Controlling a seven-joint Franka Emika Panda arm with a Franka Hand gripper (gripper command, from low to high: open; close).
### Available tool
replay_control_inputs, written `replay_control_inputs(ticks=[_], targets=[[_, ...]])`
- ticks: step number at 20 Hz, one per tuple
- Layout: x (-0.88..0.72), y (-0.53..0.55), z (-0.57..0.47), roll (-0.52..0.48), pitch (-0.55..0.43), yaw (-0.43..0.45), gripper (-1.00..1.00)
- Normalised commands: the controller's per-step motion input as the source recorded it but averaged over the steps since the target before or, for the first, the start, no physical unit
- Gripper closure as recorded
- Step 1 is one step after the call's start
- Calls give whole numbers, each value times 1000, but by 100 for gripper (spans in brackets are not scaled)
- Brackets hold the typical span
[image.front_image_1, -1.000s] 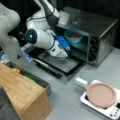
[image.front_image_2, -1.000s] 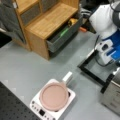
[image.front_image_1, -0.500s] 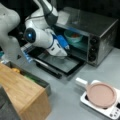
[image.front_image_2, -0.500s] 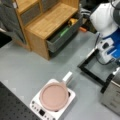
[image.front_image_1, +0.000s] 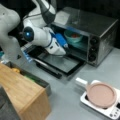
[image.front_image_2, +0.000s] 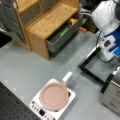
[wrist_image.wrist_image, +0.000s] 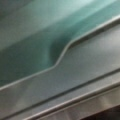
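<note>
The gripper (image.front_image_1: 65, 50) reaches into the open toaster oven (image.front_image_1: 100, 32), its tip at the teal tray (image.front_image_1: 80, 45) on the rack; whether its fingers are apart or together I cannot tell. Just beyond it, a bowl (image.front_image_1: 73, 36) sits on that tray. The tray looks thin, stiff and light, probably slick; its raised front lip (wrist_image.wrist_image: 60, 57) seems the best hold. The fingers are hidden, and the bowl's contents are unclear.

grey table top (image.front_image_2: 30, 72), wooden cabinet (image.front_image_2: 47, 22), seemingly dark backdrop
</note>
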Motion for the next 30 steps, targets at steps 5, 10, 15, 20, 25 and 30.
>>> replay_control_inputs(ticks=[5, 10, 15, 20, 25, 30], targets=[[-431, 182, 54, -138, -37, -177, -100], [-422, 209, -15, -145, -61, -167, -100], [-379, 264, -89, -108, -86, -174, -100], [-271, 223, -156, -65, -114, -222, -100], [-196, 123, -186, -14, -131, -239, -100], [-194, 78, -162, 36, -123, -202, -100]])
